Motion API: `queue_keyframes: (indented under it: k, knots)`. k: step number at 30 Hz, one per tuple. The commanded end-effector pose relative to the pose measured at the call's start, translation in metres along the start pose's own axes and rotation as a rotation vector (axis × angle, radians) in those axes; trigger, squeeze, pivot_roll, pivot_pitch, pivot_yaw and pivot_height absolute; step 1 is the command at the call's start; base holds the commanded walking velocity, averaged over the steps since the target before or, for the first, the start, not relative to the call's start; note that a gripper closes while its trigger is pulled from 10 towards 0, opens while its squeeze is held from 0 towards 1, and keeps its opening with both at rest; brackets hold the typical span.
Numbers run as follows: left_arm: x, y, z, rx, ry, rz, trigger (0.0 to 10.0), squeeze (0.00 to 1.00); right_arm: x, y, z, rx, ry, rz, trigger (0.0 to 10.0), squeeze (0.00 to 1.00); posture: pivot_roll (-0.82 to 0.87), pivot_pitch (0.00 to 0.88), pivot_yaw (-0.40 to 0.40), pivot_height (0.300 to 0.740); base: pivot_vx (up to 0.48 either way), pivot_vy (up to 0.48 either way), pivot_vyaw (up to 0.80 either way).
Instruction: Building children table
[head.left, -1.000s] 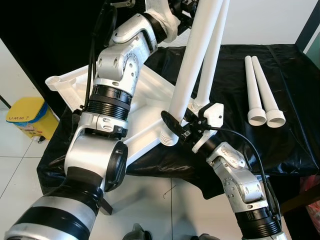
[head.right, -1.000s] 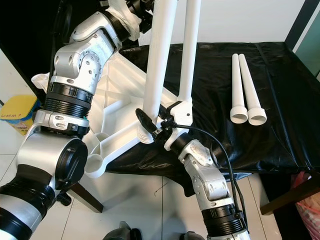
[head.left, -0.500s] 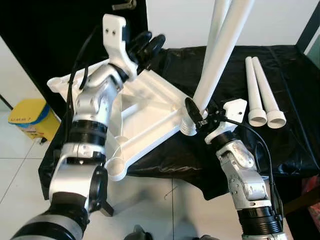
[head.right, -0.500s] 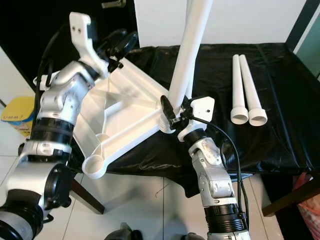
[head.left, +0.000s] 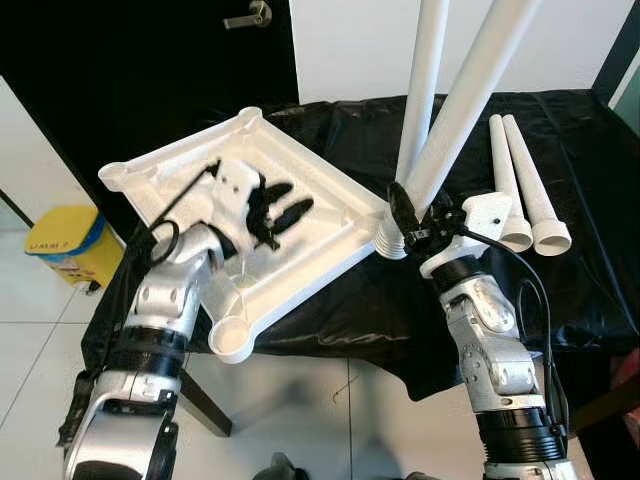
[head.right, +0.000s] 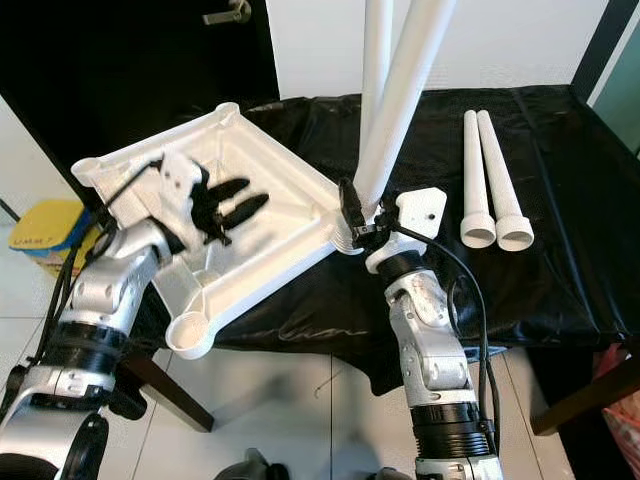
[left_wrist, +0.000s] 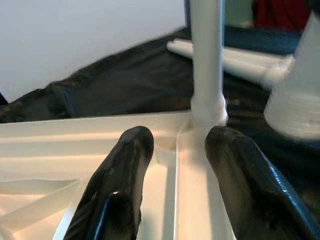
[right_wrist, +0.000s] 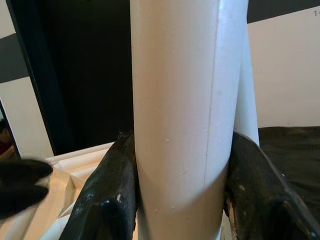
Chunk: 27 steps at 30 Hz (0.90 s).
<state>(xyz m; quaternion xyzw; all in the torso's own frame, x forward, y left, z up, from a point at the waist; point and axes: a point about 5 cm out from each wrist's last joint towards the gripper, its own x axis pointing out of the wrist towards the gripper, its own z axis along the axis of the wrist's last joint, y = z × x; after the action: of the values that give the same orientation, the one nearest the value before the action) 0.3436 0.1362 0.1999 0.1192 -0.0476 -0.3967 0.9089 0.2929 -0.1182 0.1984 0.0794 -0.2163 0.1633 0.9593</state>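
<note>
On the black-draped table (head.left: 590, 200), left of centre, lies the white plastic tabletop (head.left: 330, 200), upside down, ribbed underside up, its near-left corner socket (head.left: 228, 343) overhanging the table edge. One white leg (head.left: 420, 90) already stands upright in the right corner socket. A second leg (head.left: 475, 95) is held tilted in the air beside it, its ribbed threaded end (head.left: 390, 240) just beside that same corner, not yet seated in any socket.

Gripping this second leg low on its shaft is the right gripper (head.left: 415, 222), its two black fingers (right_wrist: 107, 190) clamped on either side of the tube. To the left, the left gripper (head.left: 278, 208) hovers over the tabletop's ribbed underside, fingers (left_wrist: 117, 190) spread apart and holding nothing; whether they touch the plastic I cannot tell.

Judging by the look, the leg is a hollow moulded tube: light, stiff, smooth and likely slippery, so a grip near the threaded end gives the best control for aiming and twisting, while the long free end will swing easily. The tabletop seems light too and may slide on the cloth, so it wants steadying by a rib or rim.

Far right on the cloth, two spare legs (head.left: 525, 180) lie side by side, touching. A yellow bin (head.left: 55, 240) sits on the floor at left.
</note>
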Motion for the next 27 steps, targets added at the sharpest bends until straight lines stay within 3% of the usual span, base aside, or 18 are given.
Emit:
queue_keyframes:
  k: [1,2,5,9,14,16,19,23,27]
  knots:
    - [-0.005,-0.004,-0.009,0.078,0.068,-0.019,10.0,0.0,0.001,-0.001,0.003,-0.008,-0.018,-0.004,10.0,0.0,-0.03,0.023,0.066,0.74,0.0,0.0,0.0]
    - [-0.009,-0.005,-0.017,0.131,0.114,-0.019,10.0,0.0,0.0,-0.001,0.002,-0.01,-0.017,-0.007,10.0,0.0,-0.03,0.026,0.065,0.74,0.0,0.0,0.0]
    - [-0.017,-0.008,-0.032,0.178,0.191,-0.023,10.0,0.0,-0.003,-0.001,0.002,-0.013,-0.012,-0.015,10.0,0.0,-0.04,0.038,0.066,0.74,0.0,0.0,0.0]
    - [-0.022,-0.01,-0.042,0.218,0.246,-0.029,10.0,0.0,-0.004,-0.003,0.003,-0.018,-0.009,-0.019,10.0,0.0,-0.04,0.047,0.067,0.74,0.0,0.0,0.0]
    - [-0.031,-0.013,-0.06,0.338,0.361,-0.039,10.0,0.0,-0.008,-0.007,0.005,-0.032,-0.002,-0.031,10.0,0.0,-0.04,0.066,0.065,0.74,0.0,0.0,0.0]
    - [-0.031,-0.013,-0.06,0.338,0.361,-0.039,10.0,0.0,-0.008,-0.007,0.005,-0.032,-0.002,-0.031,10.0,0.0,-0.04,0.066,0.065,0.74,0.0,0.0,0.0]
    - [-0.036,-0.019,-0.073,0.434,0.438,-0.063,10.0,0.0,-0.011,-0.007,0.004,-0.035,0.008,-0.037,10.0,0.0,-0.04,0.071,0.064,0.74,0.0,0.0,0.0]
    - [-0.035,-0.024,-0.076,0.466,0.455,-0.071,10.0,0.0,-0.01,-0.007,0.004,-0.033,0.009,-0.039,10.0,0.0,-0.04,0.072,0.064,0.74,0.0,0.0,0.0]
    - [-0.028,-0.033,-0.076,0.445,0.432,-0.075,10.0,0.0,-0.009,-0.006,0.005,-0.03,0.006,-0.039,10.0,0.0,-0.05,0.074,0.066,0.74,0.0,0.0,0.0]
